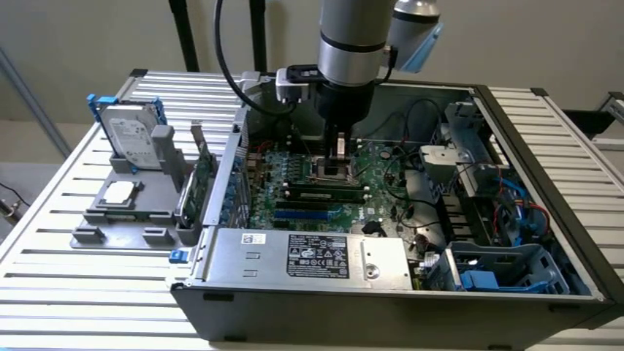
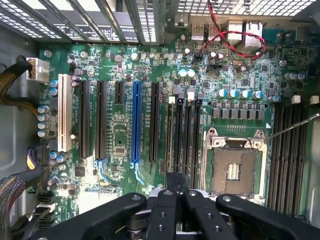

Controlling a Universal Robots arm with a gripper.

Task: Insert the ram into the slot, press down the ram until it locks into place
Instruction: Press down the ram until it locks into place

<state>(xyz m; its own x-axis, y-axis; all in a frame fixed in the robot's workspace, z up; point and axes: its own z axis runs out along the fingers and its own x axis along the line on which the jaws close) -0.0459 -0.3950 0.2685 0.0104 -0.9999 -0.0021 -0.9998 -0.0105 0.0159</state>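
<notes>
The ram (image 1: 322,192), a thin green stick with a pale label, lies along one of the parallel black memory slots (image 1: 314,199) on the motherboard, in front of the square processor socket (image 1: 337,172). I cannot tell if its end clips are locked. My gripper (image 1: 341,162) hangs over the board just behind the ram, above the socket, with its fingers together and nothing visible between them. In the wrist view the gripper (image 2: 177,182) hovers at the end of the memory slots (image 2: 182,135), beside the processor socket (image 2: 234,165).
The open computer case (image 1: 546,146) walls in the board, with cables and drive cages on the exterior view's right and a power supply (image 1: 312,252) in front. A blue slot (image 2: 135,125) lies among the black expansion slots. A grey fixture (image 1: 127,205) with a hard drive stands outside the case.
</notes>
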